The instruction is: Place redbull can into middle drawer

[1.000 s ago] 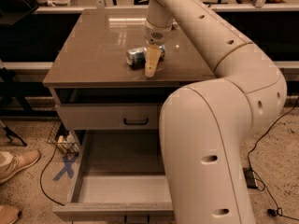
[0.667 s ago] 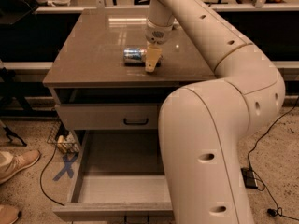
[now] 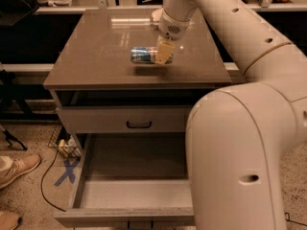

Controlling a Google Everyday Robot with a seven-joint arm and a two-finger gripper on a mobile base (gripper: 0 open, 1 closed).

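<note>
The redbull can (image 3: 142, 55), blue and silver, lies sideways in my gripper (image 3: 162, 56), a little above the brown cabinet top (image 3: 96, 56); its shadow falls just under it. The gripper is shut on the can's right end. The middle drawer (image 3: 129, 163) stands pulled out below and in front, its pale grey floor bare. My arm hides the drawer's right part.
A closed drawer front with a black handle (image 3: 139, 124) sits above the open drawer. A cream bowl (image 3: 155, 15) stands behind the gripper at the back of the cabinet top. A shoe (image 3: 17, 169) and a cable lie on the floor at left.
The can lay on the cabinet top beside the gripper; now the gripper holds it raised off the top, lying sideways.
</note>
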